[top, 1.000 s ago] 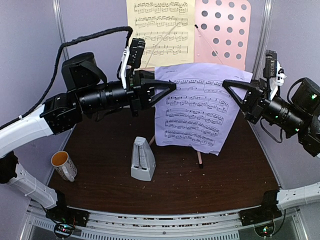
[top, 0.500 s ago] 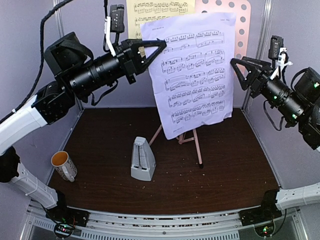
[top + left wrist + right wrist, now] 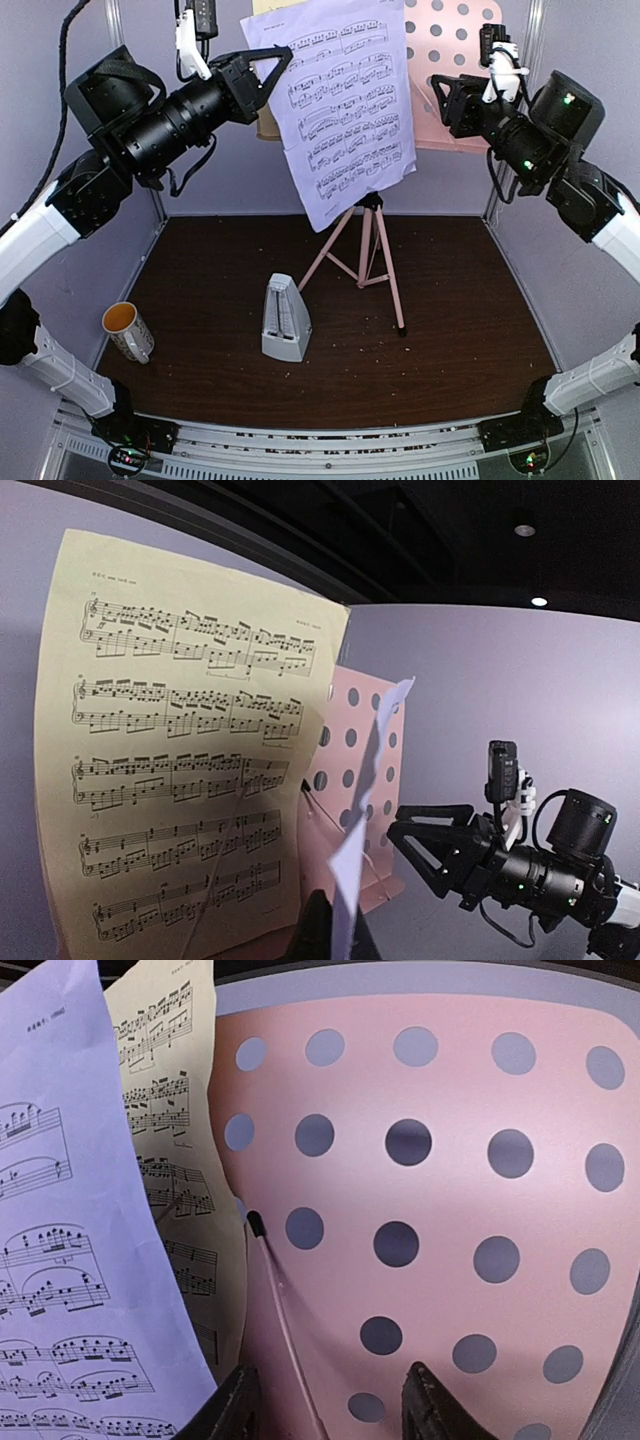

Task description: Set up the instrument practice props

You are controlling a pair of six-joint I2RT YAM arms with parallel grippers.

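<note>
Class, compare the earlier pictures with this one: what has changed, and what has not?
The left gripper, shut on the lavender sheet, lifted it up and back toward the stand. The right gripper let go of the sheet's right edge and rose, open. Unmoved: metronome, mug, stand, yellow sheet.

Close up on the music stand's desk, seen past the right gripper.

The perforated pink desk (image 3: 450, 1195) fills most of the view, its round holes in rows and columns showing grey-blue through them. Against its left edge lies the yellow music sheet (image 3: 170, 1110), printed staves facing this way. The lavender music sheet (image 3: 60, 1260) hangs nearer at the far left and covers part of the yellow one. A thin pink retaining arm (image 3: 275, 1290) with a black tip slants down across the desk just beside the yellow sheet's edge. Along the bottom edge the right gripper (image 3: 335, 1415) shows only its two dark fingers (image 3: 232, 1408), standing apart with bare pink desk visible between them.
</note>
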